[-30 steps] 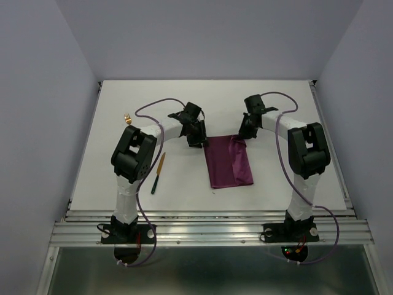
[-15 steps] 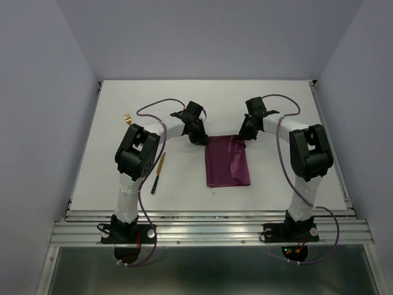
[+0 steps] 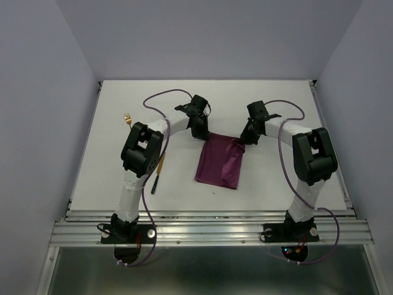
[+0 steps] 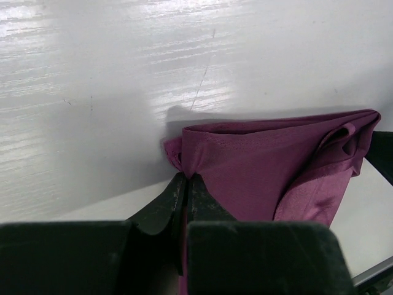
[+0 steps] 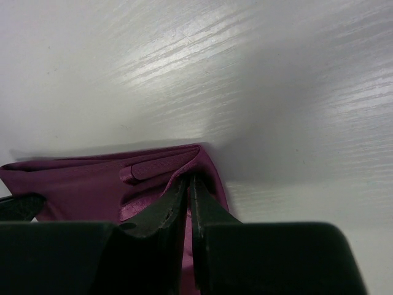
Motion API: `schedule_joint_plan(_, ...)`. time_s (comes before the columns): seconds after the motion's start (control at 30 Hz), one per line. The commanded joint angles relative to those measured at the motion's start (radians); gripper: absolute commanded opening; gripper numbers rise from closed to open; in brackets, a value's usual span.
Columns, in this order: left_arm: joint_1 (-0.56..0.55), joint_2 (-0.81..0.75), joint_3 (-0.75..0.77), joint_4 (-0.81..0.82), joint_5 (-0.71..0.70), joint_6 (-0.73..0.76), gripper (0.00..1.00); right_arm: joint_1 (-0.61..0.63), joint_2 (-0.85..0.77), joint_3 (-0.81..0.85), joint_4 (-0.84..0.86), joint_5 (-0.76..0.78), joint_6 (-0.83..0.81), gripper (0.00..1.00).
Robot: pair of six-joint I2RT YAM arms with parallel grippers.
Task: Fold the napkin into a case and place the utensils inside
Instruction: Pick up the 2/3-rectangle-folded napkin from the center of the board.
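While both arms reach out over the white table (image 3: 116, 184) in the top external view, the plum-purple napkin (image 3: 218, 165) lies near the table's middle. It is folded into a layered oblong that slants, its near end swung toward 7 o'clock. The left gripper (image 3: 202, 133) sits at the cloth's far corner at 11 o'clock, and the right gripper (image 3: 245, 139) at the far corner at 1 o'clock. Each one's jaws are pressed together on the fabric. Well apart from the napkin, at its 9 o'clock, the knife (image 3: 156, 178) lies beside the left arm, gold blade pointing away and black handle toward the near edge. At 10 o'clock, farther out, only the gold head of the fork (image 3: 128, 117) shows past the arm.

From the left wrist, the left gripper (image 4: 186, 180) has its two dark fingers (image 4: 209, 209) closed tight, pinching a bunched corner of the napkin (image 4: 264, 175). The cloth spreads from that pinch toward 3 o'clock in smooth layers, with a rolled crease at its far end. It casts a shadow on the table (image 4: 92, 74) toward 12 o'clock.

From the right wrist, the right gripper (image 5: 188, 181) likewise pinches the napkin (image 5: 86, 178) at a corner, its jaws nearly meeting around the thin layers. The cloth runs off toward 9 o'clock, a narrow folded hem lying along its top edge. Bare table (image 5: 276, 74) fills the view from 12 to 3 o'clock.
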Motion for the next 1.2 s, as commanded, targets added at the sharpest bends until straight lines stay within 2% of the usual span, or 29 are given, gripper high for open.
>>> schedule_joint_plan(0.0,-0.011,-0.021,0.053,-0.063,0.002,0.082,0.0,0.017,-0.045,-0.018,-0.026,0.038,0.033,0.12)
schedule_joint_plan(0.4,-0.072,-0.057,0.114,-0.074,0.067,0.042,0.0,0.017,-0.058,-0.024,-0.011,0.038,0.116,0.12)
schedule_joint_plan(0.83,-0.109,-0.075,0.163,-0.078,0.071,-0.012,0.0,0.026,-0.061,-0.024,-0.043,0.072,0.174,0.12)
schedule_joint_plan(1.17,-0.129,-0.058,0.16,-0.021,0.121,-0.115,0.0,0.026,-0.063,-0.041,-0.046,0.078,0.225,0.12)
